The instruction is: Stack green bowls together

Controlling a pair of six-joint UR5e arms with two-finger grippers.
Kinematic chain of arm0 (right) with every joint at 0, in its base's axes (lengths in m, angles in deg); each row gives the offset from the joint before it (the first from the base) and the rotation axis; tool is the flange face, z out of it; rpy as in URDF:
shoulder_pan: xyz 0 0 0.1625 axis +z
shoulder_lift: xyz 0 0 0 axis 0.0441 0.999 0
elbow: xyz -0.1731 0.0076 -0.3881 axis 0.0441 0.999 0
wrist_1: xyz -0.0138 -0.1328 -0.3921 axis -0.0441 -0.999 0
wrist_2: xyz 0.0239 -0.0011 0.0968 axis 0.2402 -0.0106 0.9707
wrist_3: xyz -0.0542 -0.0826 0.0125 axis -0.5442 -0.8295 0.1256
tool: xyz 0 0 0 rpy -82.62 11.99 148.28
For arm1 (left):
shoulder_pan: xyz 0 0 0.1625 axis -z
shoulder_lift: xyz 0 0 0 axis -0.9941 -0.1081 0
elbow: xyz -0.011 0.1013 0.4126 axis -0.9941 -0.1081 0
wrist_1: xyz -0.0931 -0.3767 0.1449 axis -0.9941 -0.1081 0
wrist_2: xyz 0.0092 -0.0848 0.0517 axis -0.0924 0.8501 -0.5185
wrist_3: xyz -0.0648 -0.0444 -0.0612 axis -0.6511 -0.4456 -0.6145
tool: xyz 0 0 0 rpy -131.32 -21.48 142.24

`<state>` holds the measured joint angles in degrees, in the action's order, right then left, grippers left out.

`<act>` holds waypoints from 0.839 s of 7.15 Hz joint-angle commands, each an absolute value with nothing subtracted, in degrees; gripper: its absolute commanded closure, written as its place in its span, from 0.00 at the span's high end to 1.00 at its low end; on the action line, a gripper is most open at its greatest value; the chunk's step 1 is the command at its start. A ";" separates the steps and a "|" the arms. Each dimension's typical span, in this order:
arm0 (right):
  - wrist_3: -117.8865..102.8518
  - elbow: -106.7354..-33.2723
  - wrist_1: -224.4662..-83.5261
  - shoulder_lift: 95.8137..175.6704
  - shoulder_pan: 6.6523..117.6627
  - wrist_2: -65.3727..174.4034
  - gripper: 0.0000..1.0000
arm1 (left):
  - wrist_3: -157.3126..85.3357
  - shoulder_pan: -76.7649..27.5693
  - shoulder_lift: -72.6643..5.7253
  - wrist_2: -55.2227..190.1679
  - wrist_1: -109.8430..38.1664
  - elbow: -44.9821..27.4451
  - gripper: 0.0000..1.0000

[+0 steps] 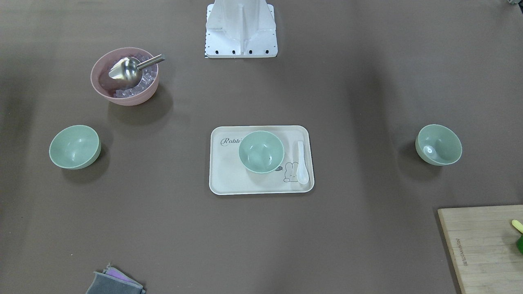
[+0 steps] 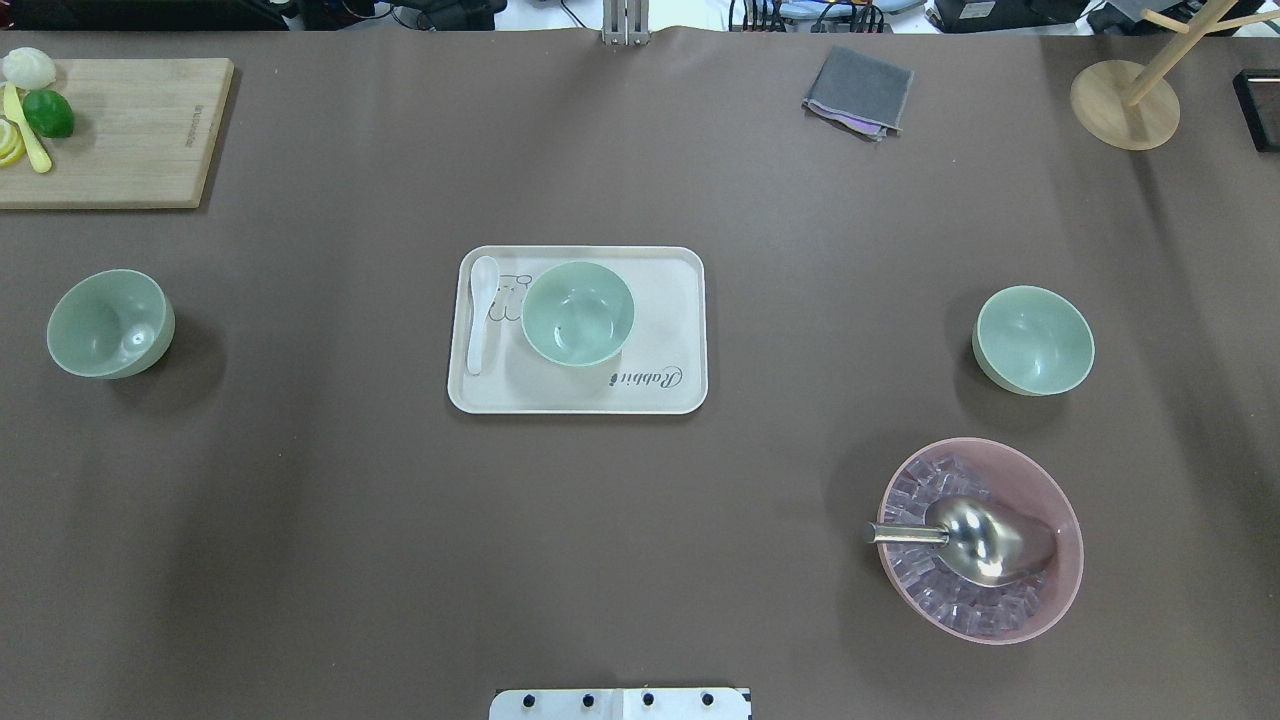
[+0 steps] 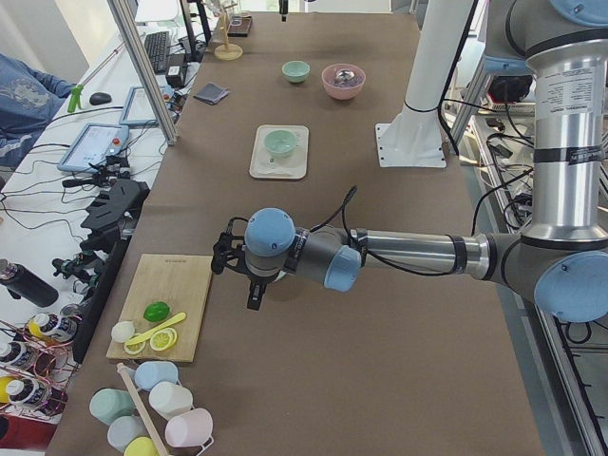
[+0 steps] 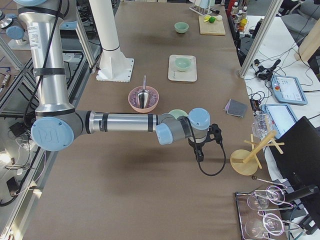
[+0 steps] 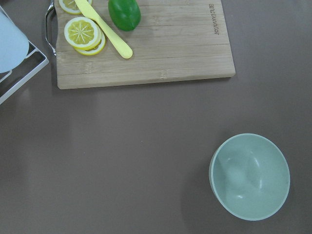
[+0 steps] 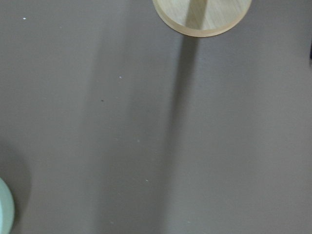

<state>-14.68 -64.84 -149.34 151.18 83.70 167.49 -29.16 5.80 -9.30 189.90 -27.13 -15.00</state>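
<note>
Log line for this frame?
stack: not started | tray bowl on tray | left gripper near left bowl | right gripper near right bowl | jaws: both open

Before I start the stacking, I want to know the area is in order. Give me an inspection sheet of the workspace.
Surface: brown table cover, no spills seen.
Job's things: three green bowls, upright and far apart, none stacked: left one, middle one on the tray, right one.
Clutter: white spoon on the tray; pink bowl with clear cubes and a metal scoop; cutting board with fruit; grey cloth; wooden stand.
Grippers: left gripper near the left bowl, right gripper near the right bowl; both open.
Cables: a black loop at each wrist.
Surroundings: person beside the table.
</note>
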 commanded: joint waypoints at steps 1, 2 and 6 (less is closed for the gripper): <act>-1.92 -70.59 -149.23 150.57 75.69 166.15 1.00 | -33.88 0.09 -10.35 183.98 -27.22 -15.44 0.97; -1.26 -71.13 -149.23 150.49 72.95 166.14 1.00 | -35.92 -2.90 -10.71 182.19 -27.31 -15.36 0.98; 5.96 -70.10 -149.32 147.32 62.21 161.31 0.89 | -36.20 -3.20 -10.80 182.08 -27.31 -15.27 0.98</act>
<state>5.08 -70.94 -149.30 147.68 64.16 162.60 -36.07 -3.13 -10.77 182.15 -27.38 -15.12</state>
